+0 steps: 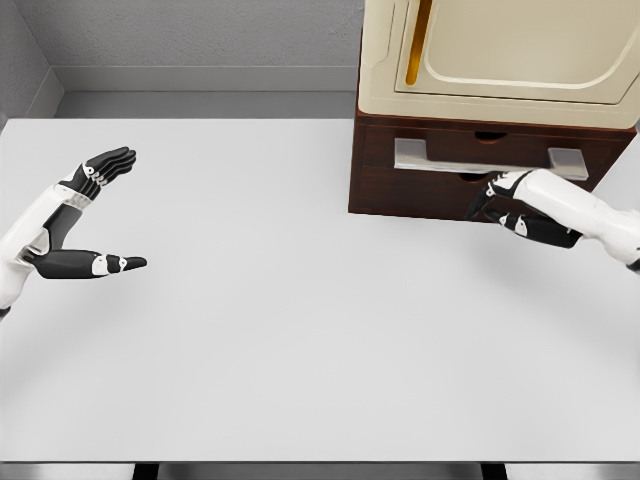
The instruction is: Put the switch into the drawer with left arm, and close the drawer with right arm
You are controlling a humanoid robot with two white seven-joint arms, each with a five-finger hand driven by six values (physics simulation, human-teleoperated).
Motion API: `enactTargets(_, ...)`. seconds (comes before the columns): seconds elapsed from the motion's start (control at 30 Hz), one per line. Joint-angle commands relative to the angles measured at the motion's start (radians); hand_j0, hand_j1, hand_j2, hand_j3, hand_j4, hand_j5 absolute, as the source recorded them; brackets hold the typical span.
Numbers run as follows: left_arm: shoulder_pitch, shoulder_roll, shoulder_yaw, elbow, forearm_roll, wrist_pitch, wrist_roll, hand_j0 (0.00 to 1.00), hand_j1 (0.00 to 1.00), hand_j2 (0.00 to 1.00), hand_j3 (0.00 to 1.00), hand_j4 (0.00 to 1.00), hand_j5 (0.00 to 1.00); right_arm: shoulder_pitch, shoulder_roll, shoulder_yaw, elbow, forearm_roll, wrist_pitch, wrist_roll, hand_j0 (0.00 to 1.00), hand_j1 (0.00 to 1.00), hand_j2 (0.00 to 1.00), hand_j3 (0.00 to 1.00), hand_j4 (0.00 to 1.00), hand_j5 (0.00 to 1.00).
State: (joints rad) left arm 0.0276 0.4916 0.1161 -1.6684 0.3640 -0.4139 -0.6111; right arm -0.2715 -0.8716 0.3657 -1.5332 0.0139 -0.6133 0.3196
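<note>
A dark brown drawer cabinet stands at the back right of the white table. Its upper drawer front carries a flat grey handle and looks pushed in, nearly flush with the cabinet. My right hand is at the cabinet front just below that handle, fingers curled, knuckles against the wood, holding nothing. My left hand hovers over the table's left side, fingers together and thumb out, empty. No switch shows anywhere in view.
A cream box-like appliance sits on top of the cabinet and overhangs its front. A grey wall runs behind the table. The table's near edge lies along the bottom of the picture.
</note>
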Motion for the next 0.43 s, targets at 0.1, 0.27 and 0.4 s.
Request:
enactTargets(0.1,0.0,0.001,-0.001,-0.001,0.007,0.001,0.0,1.0,1.0,1.0,1.0,1.0,1.0,0.071,-0.156,-0.019,-0.03,-0.023,0.002,-0.011,0.48,0.48,0.48,0.48,0.48,0.48)
enactTargets(0.27,0.0,0.001,0.0,-0.001,0.007,0.001,0.0,1.0,1.0,1.0,1.0,1.0,1.0,0.13,-0.262,-0.021,-0.019,-0.058,0.002,-0.016,0.49,0.49,0.49,0.49,0.49,0.49)
enactTargets(0.4,-0.006,0.001,0.0,0.032,0.007,0.004,0.0,1.0,1.0,1.0,1.0,1.0,1.0,0.163,-0.305,-0.021,-0.021,-0.06,0.002,-0.016,0.5,0.5,0.5,0.5,0.5,0.5)
